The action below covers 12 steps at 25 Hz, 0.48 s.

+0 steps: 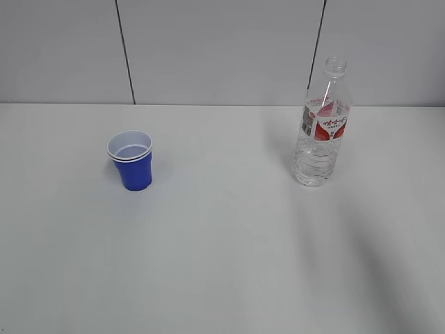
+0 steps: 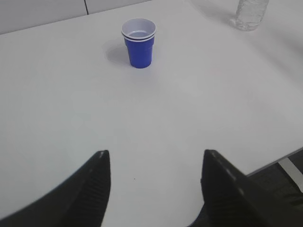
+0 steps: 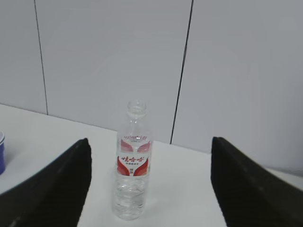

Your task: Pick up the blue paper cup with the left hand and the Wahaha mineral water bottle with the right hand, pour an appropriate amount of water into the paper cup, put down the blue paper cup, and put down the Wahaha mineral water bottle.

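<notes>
The blue paper cup (image 1: 132, 162) stands upright on the white table, left of centre, with a doubled white rim. It also shows in the left wrist view (image 2: 138, 43), far ahead of my open, empty left gripper (image 2: 155, 152). The Wahaha mineral water bottle (image 1: 322, 127) stands upright at the right, capless, with a red-and-white label. In the right wrist view the bottle (image 3: 132, 171) stands ahead between the fingers of my open, empty right gripper (image 3: 150, 140), apart from both. Neither arm shows in the exterior view.
The white table (image 1: 222, 264) ends at a grey panelled wall (image 1: 222, 49) behind. The left wrist view shows the bottle's base (image 2: 250, 16) at top right and the table's edge (image 2: 277, 158) at lower right. The cup's edge (image 3: 1, 153) shows at the right wrist view's left.
</notes>
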{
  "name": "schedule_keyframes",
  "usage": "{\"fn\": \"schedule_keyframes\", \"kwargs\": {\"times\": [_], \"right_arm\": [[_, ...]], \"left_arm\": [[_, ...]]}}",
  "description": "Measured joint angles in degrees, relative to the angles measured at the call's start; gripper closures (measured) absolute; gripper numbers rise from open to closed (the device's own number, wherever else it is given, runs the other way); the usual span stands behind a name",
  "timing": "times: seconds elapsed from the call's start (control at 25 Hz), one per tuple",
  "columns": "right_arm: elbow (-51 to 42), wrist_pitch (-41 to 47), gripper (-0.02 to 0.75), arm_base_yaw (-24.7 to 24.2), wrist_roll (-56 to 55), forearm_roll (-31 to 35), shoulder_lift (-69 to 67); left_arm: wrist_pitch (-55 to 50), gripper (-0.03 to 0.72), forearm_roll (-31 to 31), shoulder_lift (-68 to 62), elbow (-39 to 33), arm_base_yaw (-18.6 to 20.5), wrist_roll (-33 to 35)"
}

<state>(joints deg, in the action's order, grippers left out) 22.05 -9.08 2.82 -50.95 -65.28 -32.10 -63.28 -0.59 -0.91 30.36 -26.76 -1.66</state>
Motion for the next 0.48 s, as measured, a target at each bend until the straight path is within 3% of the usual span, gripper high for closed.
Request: {"fn": "schedule_keyframes", "kwargs": {"times": [0.24, 0.48], "right_arm": [[0.00, 7.64, 0.148, 0.00, -3.86, -17.43, 6.69], [-0.12, 28.54, 0.149, 0.00, 0.05, -19.15, 9.65]], "left_arm": [[0.00, 0.230, 0.00, 0.00, 0.00, 0.00, 0.00], [0.00, 0.230, 0.00, 0.00, 0.00, 0.00, 0.00]]}}
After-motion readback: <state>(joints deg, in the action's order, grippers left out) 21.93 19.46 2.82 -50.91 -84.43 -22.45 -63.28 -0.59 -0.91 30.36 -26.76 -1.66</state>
